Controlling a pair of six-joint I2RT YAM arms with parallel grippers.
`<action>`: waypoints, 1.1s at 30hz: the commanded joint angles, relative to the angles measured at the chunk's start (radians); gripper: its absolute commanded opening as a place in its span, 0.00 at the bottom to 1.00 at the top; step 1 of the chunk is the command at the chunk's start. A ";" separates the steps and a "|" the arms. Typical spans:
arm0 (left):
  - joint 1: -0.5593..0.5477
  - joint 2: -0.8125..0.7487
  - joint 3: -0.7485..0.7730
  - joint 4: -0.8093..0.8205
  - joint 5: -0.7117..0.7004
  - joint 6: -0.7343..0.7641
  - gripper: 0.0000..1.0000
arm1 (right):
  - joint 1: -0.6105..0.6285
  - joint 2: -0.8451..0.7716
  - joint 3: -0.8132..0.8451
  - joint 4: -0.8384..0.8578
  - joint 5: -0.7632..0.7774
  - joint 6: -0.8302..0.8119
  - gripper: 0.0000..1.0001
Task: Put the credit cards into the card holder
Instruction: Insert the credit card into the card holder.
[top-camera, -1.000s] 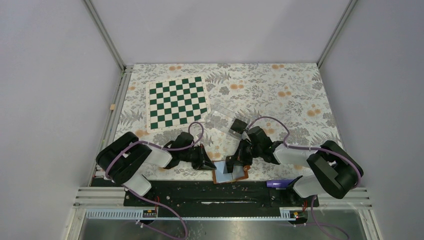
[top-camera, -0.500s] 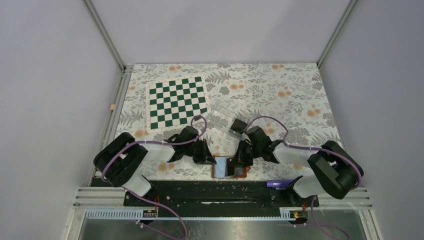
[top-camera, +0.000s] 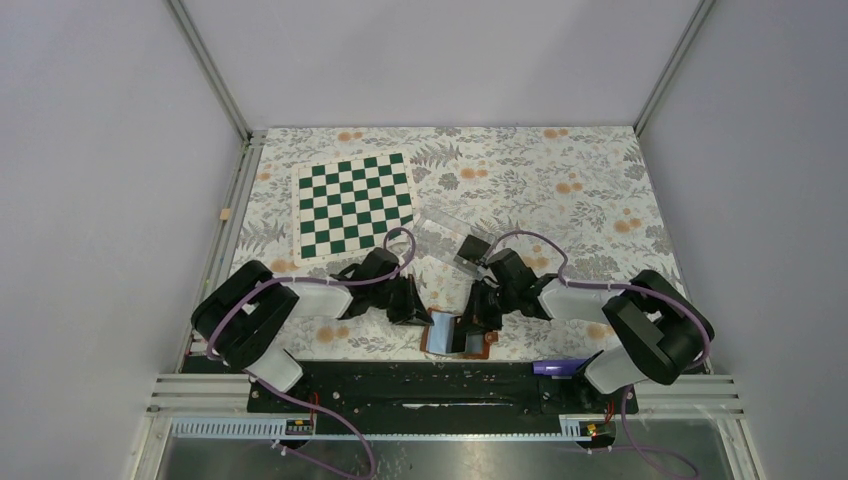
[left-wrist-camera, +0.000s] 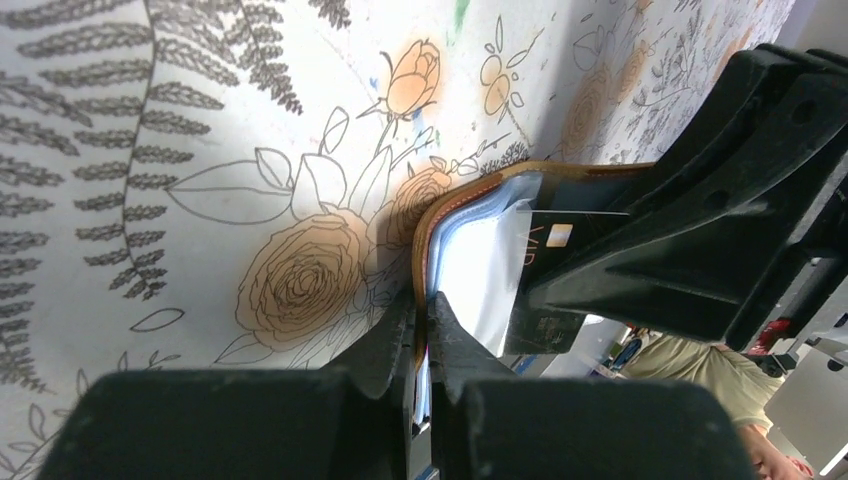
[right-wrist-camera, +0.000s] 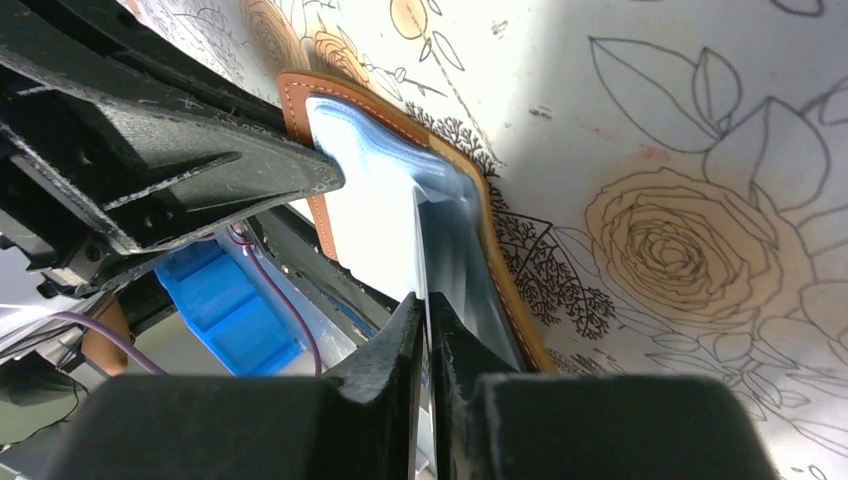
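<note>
The card holder, brown leather with pale blue-grey sleeves, lies open near the table's front edge between both grippers. My left gripper is shut on its leather edge and sleeves. My right gripper is shut on a black credit card, seen edge-on, with its far end in among the sleeves. In the left wrist view the card shows a small gold mark, with the right gripper's body behind it. In the top view the left gripper and the right gripper flank the holder.
A clear plastic box lies just behind the grippers, with a dark item at its right end. A green and white chessboard mat lies at the back left. The black front rail runs just below the holder.
The left gripper has swung a little toward the table's back along the holder's left edge. The holder has turned and shifted slightly left. The right gripper has stayed almost still with the card.
</note>
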 joint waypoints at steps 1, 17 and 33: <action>-0.004 0.053 0.024 0.012 -0.111 0.025 0.00 | 0.032 0.043 0.038 -0.100 0.008 -0.049 0.15; -0.010 0.087 0.043 -0.010 -0.112 0.018 0.00 | 0.034 -0.055 0.152 -0.456 0.202 -0.161 0.69; -0.042 0.114 0.064 0.005 -0.098 -0.002 0.00 | 0.103 0.064 0.273 -0.397 0.137 -0.188 0.53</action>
